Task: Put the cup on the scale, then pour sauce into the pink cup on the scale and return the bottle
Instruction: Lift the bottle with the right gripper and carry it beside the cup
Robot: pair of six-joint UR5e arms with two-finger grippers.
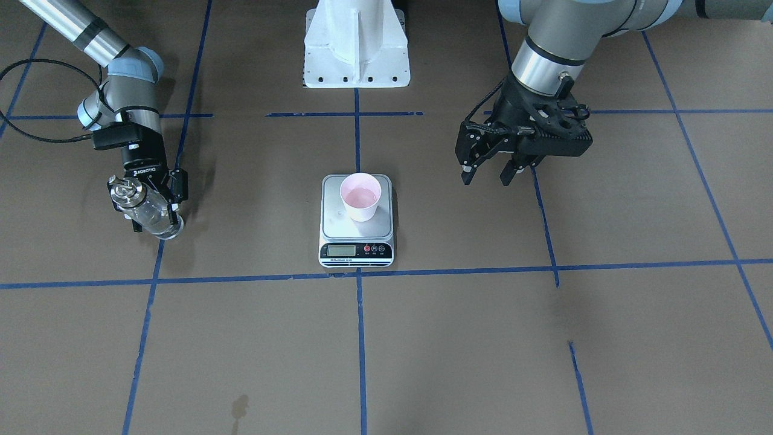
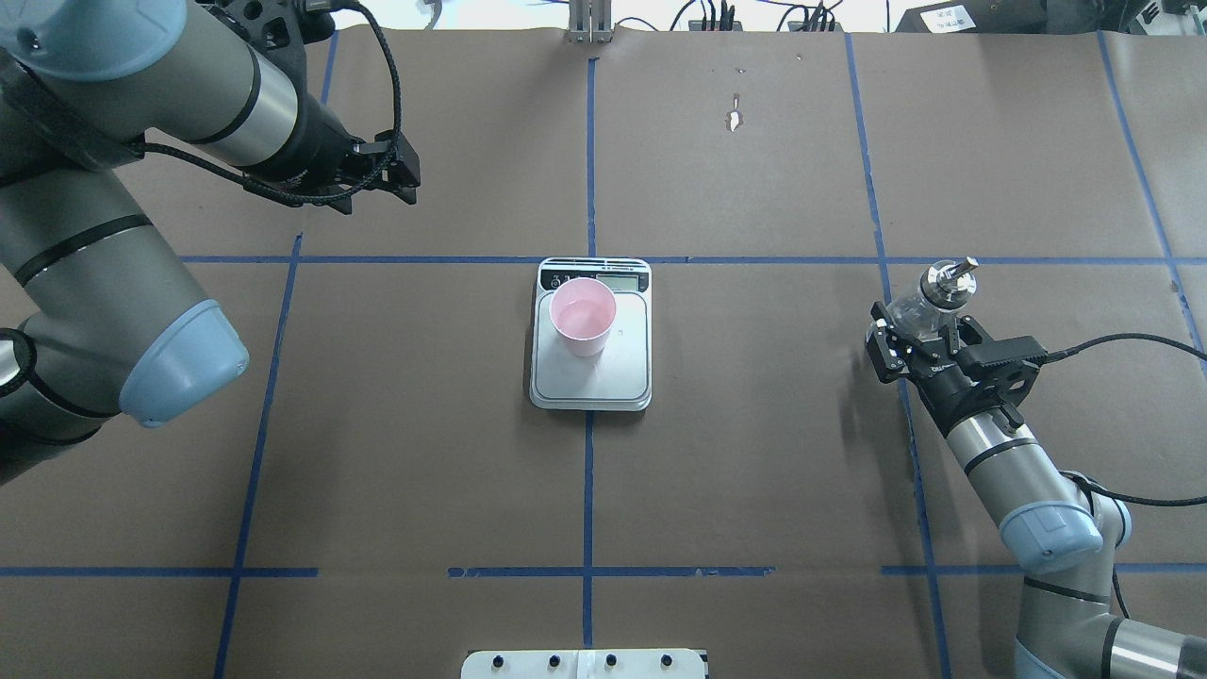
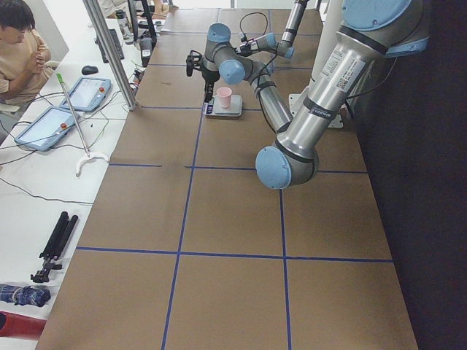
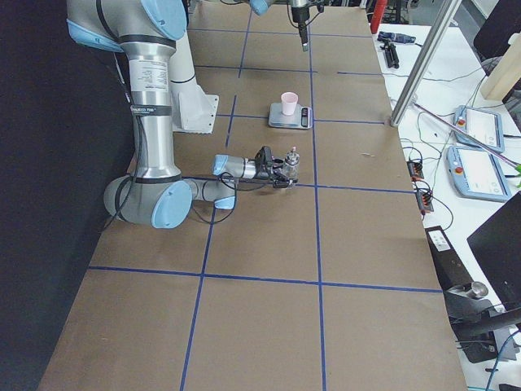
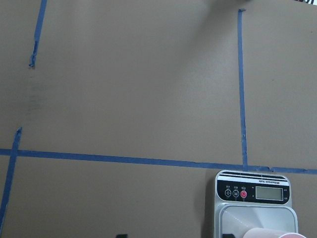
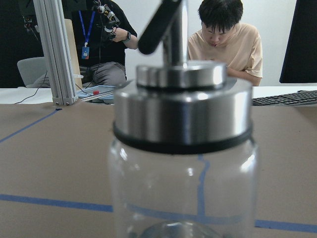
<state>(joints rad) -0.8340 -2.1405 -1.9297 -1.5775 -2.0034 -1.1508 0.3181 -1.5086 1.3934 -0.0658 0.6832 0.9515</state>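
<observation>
Two arms share this bench (image 2: 754,490). Nearest, at the robot's edge, sits the white mounting plate (image 2: 585,664). Out from it, toward the bench's right end, the right arm (image 2: 990,443) lies low. The right jaws are clenched on the glass body of the bottle (image 2: 917,306), which stands roughly upright with its metal cap (image 2: 948,276) and spout uppermost. Whether its base touches the bench cannot be told. At the bench's middle, on the centre line of blue tape (image 2: 587,490), lies the scale (image 2: 594,382), its display (image 1: 341,250) turned toward the far edge. The cup (image 2: 583,319) stands upright on the platform, well apart from the bottle. Farther out and to the left, the left arm (image 2: 255,104) hangs above the bench with the left jaws spread, grasping nothing, apart from the scale. Beyond the far edge, the right wrist view shows an aluminium post (image 6: 54,49), a person in a beige top (image 6: 225,44) and another in black (image 6: 106,44).
</observation>
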